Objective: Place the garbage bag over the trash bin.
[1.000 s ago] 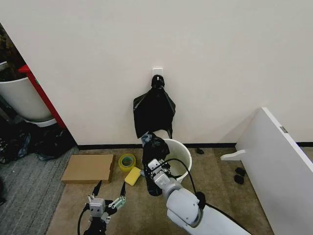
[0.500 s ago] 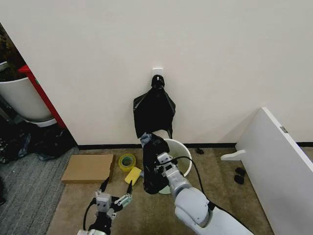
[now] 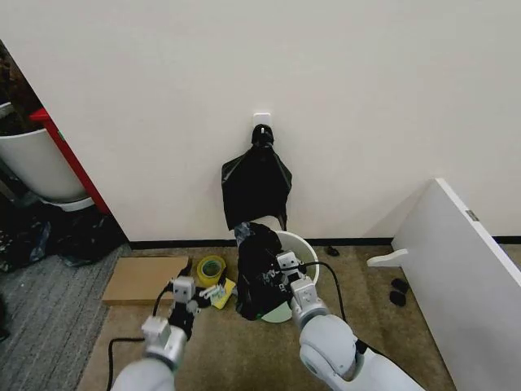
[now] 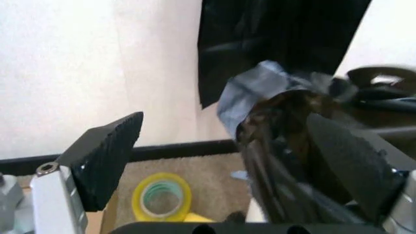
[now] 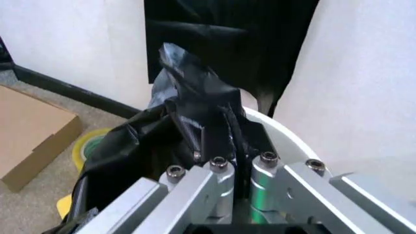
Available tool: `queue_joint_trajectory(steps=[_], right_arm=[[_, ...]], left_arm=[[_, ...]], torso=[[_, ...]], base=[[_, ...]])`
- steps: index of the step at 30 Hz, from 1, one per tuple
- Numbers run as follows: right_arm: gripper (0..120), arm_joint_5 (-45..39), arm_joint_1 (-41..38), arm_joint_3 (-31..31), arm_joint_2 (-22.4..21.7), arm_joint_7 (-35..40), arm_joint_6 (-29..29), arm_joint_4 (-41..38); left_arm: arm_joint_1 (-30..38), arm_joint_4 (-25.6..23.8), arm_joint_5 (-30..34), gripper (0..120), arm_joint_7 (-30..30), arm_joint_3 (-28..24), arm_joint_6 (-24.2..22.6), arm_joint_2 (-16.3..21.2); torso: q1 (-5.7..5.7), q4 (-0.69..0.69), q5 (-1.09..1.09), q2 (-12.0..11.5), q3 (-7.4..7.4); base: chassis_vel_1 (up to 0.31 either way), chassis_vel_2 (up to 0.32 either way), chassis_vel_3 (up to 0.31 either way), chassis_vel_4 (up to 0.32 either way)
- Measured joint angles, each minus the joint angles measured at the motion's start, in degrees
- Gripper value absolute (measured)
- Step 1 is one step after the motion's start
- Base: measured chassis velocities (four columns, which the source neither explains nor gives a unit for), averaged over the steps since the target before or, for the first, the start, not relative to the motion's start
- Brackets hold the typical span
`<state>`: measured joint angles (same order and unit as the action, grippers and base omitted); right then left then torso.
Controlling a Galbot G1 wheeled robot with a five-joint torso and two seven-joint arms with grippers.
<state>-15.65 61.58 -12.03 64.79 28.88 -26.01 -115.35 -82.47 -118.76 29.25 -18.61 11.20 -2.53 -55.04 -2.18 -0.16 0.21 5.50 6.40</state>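
black garbage bag (image 3: 259, 273), cream-white trash bin (image 3: 305, 251)

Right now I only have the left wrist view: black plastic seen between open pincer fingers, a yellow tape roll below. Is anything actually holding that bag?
Observer: Yes. The right pincer is shut on the garbage bag; the right wrist view shows it clamping a fold.
Operator: Where is the bin?
Observer: The white trash bin stands on the floor by the wall, just behind the bag. The bag hangs against its side nearer the tape roll; the rest of the rim is bare.
Operator: Is the left pincer touching the bag?
Observer: In the head view the left pincer is open beside the tape roll and looks apart from the bag.
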Motion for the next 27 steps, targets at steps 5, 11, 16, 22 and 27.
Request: queue_joint_trajectory(steps=[5,11,16,22,27], right_arm=[[0,-0.21,-0.28,-0.12,-0.64,-0.08,0.10,0.01],[0,-0.21,0.03,-0.09,-1.09,-0.07,0.10,-0.53],[0,-0.14,0.61,0.06,-1.23,-0.07,0.08,-1.08],[0,0.10,0.79,0.52,-1.08,0.02,-0.12,-1.29],[0,-0.01,0.70,0.84,-0.22,0.22,-0.37,-1.24]], left_arm=[[4.14,3.36,0.82,98,-0.53,-4.63,-1.35,0.82],[7.52,5.38,2.56,98,-0.48,-8.72,-1.20,0.99],[10.54,7.49,3.61,98,-1.20,-11.63,-2.20,-0.09],[18.71,10.07,10.80,96,-4.96,-14.84,-7.82,-2.89],[23.09,10.45,17.50,95,-8.87,-16.63,-13.69,-3.78]], torso=[[0.00,0.03,0.00,0.00,0.00],[0.01,0.03,0.00,0.00,0.00],[0.01,0.03,0.00,0.00,0.00],[0.01,0.03,0.00,0.00,0.00],[0.01,0.03,0.01,0.00,0.00]], base=[[0.000,0.000,0.000,0.000],[0.000,0.000,0.000,0.000],[0.000,0.000,0.000,0.000],[0.000,0.000,0.000,0.000],[0.000,0.000,0.000,0.000]])
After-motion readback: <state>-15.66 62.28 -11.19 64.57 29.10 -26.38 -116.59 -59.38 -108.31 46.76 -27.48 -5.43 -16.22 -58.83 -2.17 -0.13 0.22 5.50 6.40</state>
